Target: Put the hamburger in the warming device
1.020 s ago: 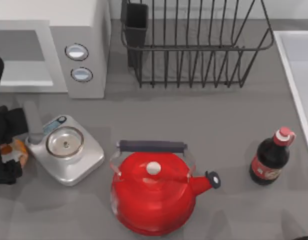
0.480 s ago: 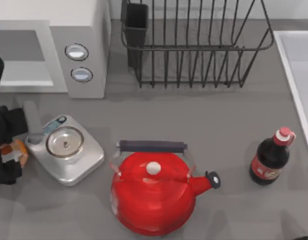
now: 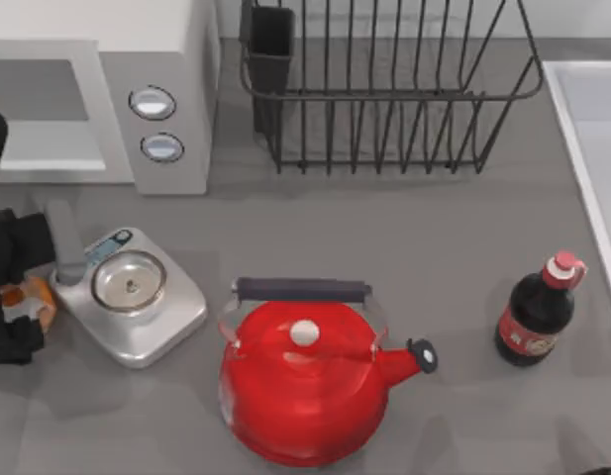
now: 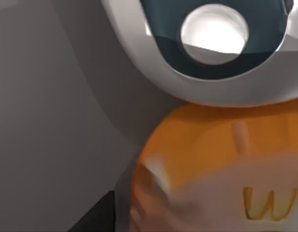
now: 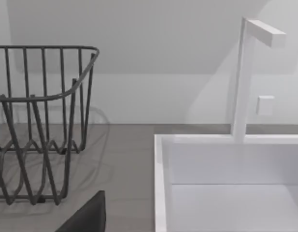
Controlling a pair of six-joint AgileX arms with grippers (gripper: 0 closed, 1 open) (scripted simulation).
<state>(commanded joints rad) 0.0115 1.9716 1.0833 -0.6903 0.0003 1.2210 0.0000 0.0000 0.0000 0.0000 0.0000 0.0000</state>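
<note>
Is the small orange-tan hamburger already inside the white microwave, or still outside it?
Outside. The small orange-tan hamburger lies on the grey table beside the silver scale, under the left hand; the white microwave cavity holds nothing visible.

The left gripper (image 3: 13, 302) hangs low at the table's left edge.

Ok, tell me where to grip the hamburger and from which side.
Grip the hamburger across its round rim, coming from above. It lies flat against the kitchen scale, so pads likely fit best on the two sides clear of the scale. The left gripper is there.
</note>
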